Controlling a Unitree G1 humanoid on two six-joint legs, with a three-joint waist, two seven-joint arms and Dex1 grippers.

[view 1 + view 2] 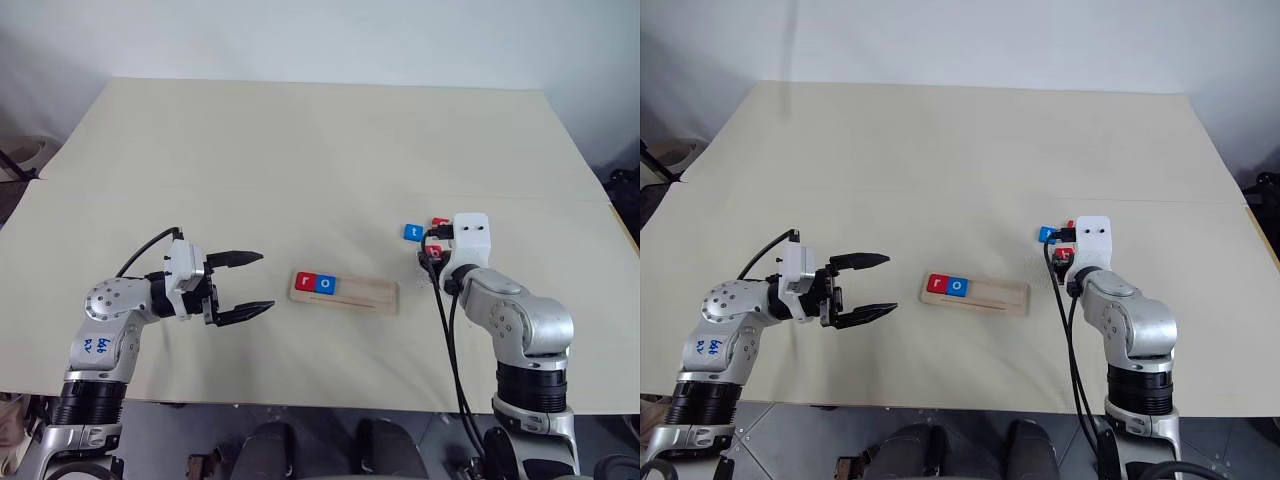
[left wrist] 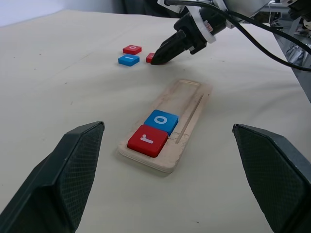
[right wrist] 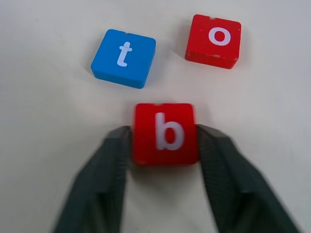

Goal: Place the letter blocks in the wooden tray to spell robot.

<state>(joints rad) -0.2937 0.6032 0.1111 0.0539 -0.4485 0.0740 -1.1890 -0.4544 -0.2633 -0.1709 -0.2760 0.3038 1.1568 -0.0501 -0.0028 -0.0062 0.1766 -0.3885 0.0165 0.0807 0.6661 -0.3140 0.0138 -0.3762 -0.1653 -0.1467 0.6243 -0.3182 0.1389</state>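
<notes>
The wooden tray (image 1: 370, 294) lies mid-table with a red r block (image 1: 305, 282) and a blue o block (image 1: 325, 284) at its left end. To its right, a blue t block (image 3: 124, 57) and a red o block (image 3: 214, 40) rest on the table. The red b block (image 3: 165, 133) sits just in front of them, pinched on both sides by the fingers of my right gripper (image 3: 164, 132), which reaches down at a slant. My left gripper (image 1: 258, 283) hovers open left of the tray, pointing at it, holding nothing.
The beige table (image 1: 320, 150) stretches far behind the tray. Black cables (image 1: 445, 330) hang from my right wrist toward the table's front edge. The tray's right part (image 2: 189, 94) holds no blocks.
</notes>
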